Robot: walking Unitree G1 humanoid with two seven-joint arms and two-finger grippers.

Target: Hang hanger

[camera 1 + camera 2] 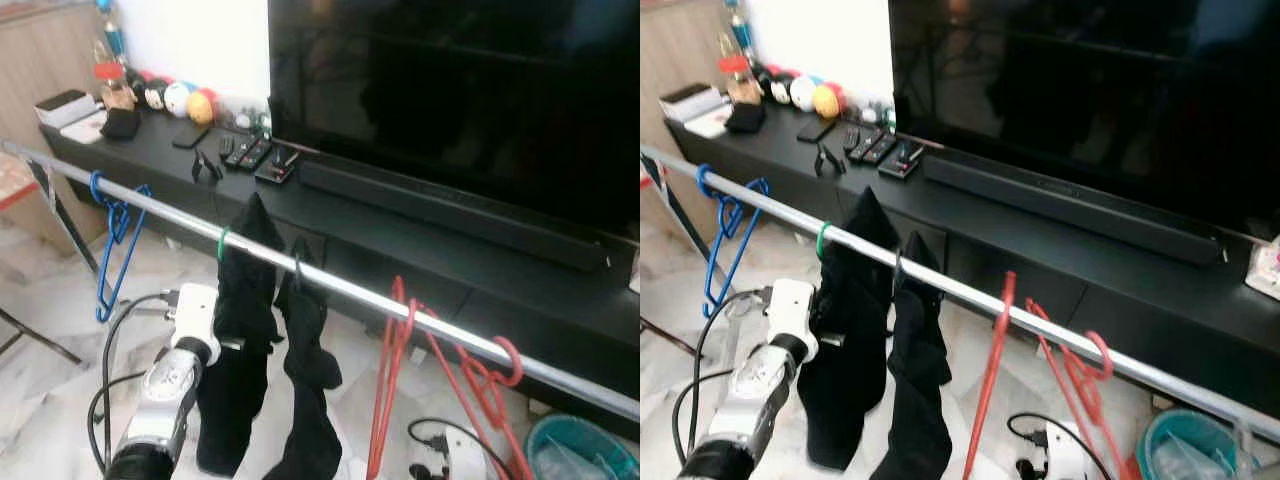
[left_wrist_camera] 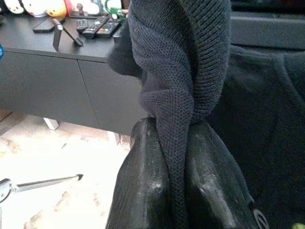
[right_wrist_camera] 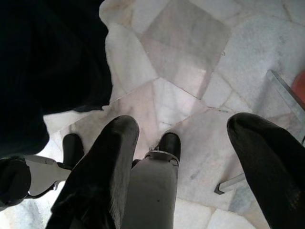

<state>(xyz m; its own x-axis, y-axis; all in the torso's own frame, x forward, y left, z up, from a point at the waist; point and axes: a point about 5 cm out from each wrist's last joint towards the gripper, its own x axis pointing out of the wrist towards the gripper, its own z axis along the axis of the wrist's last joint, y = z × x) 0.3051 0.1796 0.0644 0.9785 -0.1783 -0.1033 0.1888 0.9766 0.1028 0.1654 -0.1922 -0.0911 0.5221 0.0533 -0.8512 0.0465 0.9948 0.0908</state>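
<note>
A long silver rail (image 1: 400, 305) runs across the room in front of a black TV desk (image 1: 420, 250). On the rail hang a blue hanger (image 1: 112, 250), two red hangers (image 1: 440, 370) and a green hanger hook (image 1: 222, 243) with a black knit garment (image 1: 245, 340) on it. A second dark piece (image 1: 305, 400) hangs just beside it.

The left gripper (image 2: 176, 167) is at work. Its jaws are pressed together on a fold of the black knit garment, low down, below the rail. The cloth runs up out from between the two black fingers (image 2: 143, 191).

The right gripper (image 3: 186, 157) hangs idle and points at the marble floor (image 3: 190, 57). Its jaws are wide apart and hold nothing.

The garment looks soft and floppy. I think it would bend and slide if pulled, and it may slip off the hanger. The hanger itself is probably stiff and light. The hook already sits on the rail, well above the left gripper. The best place to hold would be near the hook, where it is hard, not the loose cloth. A hard tug on the cloth might drag the hanger along the smooth rail.
</note>
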